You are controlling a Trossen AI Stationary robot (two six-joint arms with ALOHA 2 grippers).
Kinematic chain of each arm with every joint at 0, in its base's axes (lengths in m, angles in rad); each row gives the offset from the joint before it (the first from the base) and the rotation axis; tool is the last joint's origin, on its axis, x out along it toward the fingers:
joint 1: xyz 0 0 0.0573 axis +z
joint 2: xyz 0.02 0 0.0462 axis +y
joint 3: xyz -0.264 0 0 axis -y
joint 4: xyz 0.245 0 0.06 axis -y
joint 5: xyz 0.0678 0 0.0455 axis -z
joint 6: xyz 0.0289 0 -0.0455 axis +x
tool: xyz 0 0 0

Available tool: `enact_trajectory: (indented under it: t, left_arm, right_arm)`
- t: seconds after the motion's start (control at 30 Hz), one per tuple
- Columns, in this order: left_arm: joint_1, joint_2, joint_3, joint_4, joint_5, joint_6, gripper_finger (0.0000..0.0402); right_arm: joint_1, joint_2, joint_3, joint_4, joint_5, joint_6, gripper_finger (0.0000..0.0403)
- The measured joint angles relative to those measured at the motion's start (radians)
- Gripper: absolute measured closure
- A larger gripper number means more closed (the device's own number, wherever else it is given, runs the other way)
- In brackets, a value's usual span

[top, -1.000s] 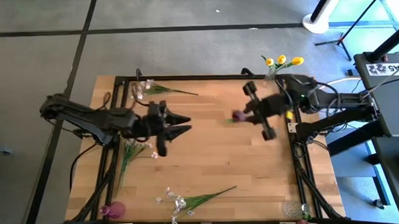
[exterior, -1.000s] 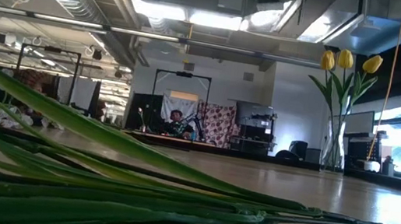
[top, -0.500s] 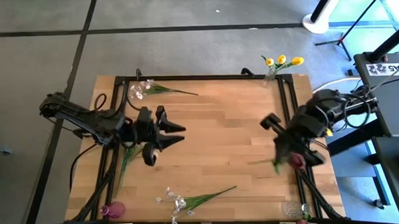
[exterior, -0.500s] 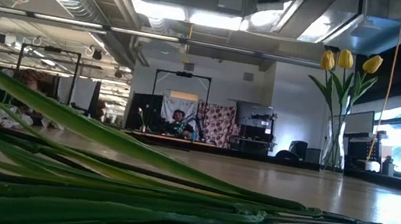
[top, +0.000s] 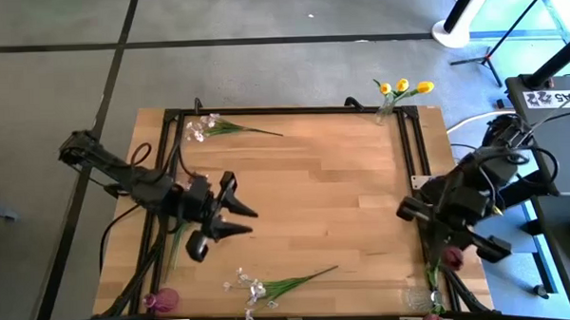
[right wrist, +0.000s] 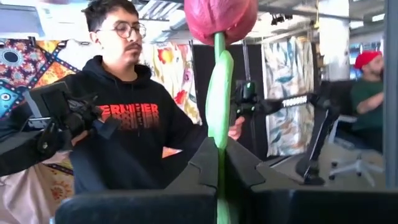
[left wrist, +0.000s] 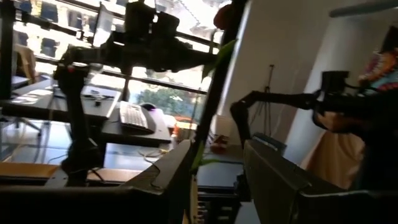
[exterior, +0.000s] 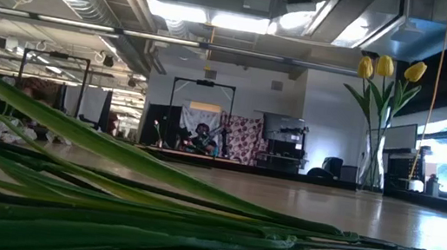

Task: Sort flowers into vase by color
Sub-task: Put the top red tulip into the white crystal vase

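**Red tulip swung out to the bench's right edge**

You now have the right claw (top: 446, 232) clamped on the stem of a dark red tulip (right wrist: 219, 18). A second ago it held that flower over the middle-right of the bench (top: 315, 206); it has since carried it toward you, and the red head (top: 453, 257) now hangs just past the right rail. In the right wrist view the stem (right wrist: 219, 99) runs straight up between the closed fingers, so the hold looks firm.

Your left claw (top: 238, 219), jaws apart and holding nothing, has drawn back toward the near-left part of the bench, beside a green spray (top: 187, 218) lying there.

What that means, as I judge it:
- The red tulip is in transit, not yet placed. The glass vase (top: 418, 298) at the near-right corner, with a red bloom (top: 430, 319) just beside it, looks the likely target.
- The 3 yellow tulips (top: 402, 86) already stand in their vase at the far-right corner.
- 2 white-pink sprays, one far-left (top: 203, 127) and one near-centre (top: 254, 289), lie loose, and a pink vase (top: 162, 300) waits at the near-left corner.

A person (right wrist: 127, 118) stands beyond the bench; mind the swing.
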Motion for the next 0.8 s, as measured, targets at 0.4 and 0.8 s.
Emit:
enact_trajectory:
  t: [0.4, 0.8]
  left_arm:
    - [-0.097, 0.003, 0.000, 0.012, -0.008, 0.033, 0.0258]
    - [-0.046, 0.068, 0.000, 0.111, -0.023, 0.099, 0.0258]
  right_arm:
    - [0.252, 0.001, 0.000, -0.066, 0.200, -0.083, 0.0400]
    - [0.507, -0.113, -0.202, 0.029, 0.423, -0.148, 0.0401]
